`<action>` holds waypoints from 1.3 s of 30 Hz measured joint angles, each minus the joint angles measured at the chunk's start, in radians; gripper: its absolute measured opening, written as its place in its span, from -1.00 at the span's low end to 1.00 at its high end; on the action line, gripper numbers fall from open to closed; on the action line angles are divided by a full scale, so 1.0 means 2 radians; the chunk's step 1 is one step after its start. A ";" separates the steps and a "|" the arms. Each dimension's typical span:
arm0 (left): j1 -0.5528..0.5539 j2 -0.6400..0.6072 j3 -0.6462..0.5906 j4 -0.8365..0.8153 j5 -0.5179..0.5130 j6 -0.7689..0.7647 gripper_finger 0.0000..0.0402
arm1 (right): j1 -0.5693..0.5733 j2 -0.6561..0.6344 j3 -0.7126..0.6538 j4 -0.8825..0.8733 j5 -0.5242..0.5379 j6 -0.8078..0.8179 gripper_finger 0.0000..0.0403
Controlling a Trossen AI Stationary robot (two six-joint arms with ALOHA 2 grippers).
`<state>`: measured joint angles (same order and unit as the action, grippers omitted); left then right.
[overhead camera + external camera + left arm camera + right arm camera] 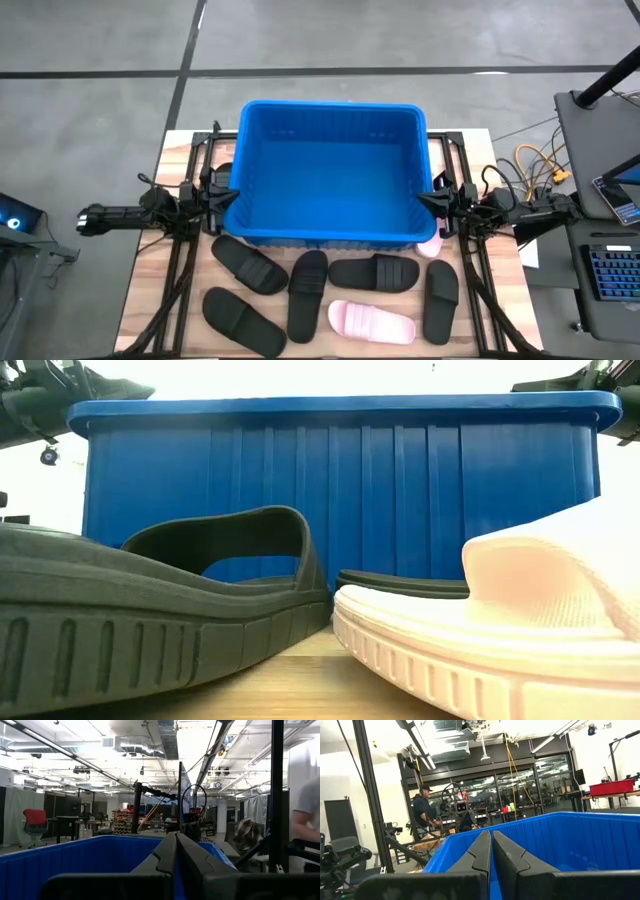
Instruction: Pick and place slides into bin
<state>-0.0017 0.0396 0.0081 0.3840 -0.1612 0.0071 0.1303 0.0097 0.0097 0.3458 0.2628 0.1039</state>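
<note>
On the front strip of the wooden table (150,290), between me and the tub, I count the slides lying loose: five black ones and a pale pink slide (372,320). From the left there is a black slide (249,264) angled near the tub wall, another black slide (243,319) at the front left, an upright-lying black one (307,293) in the middle, a sideways black one (374,272) just above the pink, and a black one (441,300) on the right. A second bit of pink (429,247) peeks out at the tub's front right corner. At table height, a black slide (150,610) and the pink slide (500,630) fill my view, nearly touching. Behind them sits the blue bin (330,175), its inside showing only bare blue floor. My left gripper (225,192) rests at the bin's left rim with fingers pressed together, holding nothing. My right gripper (432,200) sits at the right rim, likewise closed and unloaded. Beyond the table, a person (423,810) stands in the workshop.
</note>
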 joint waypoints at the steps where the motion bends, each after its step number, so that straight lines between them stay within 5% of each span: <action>1: 0.000 0.000 0.000 0.000 0.000 0.000 -1.00 | 0.000 0.000 0.000 0.000 0.000 0.000 -0.96; 39: 0.000 0.000 0.000 0.000 0.000 0.000 -1.00 | 0.000 0.000 0.000 0.006 0.000 0.017 -0.96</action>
<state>-0.0017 0.0395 0.0080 0.3843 -0.1614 0.0067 0.1303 0.0101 0.0101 0.3569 0.2626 0.1373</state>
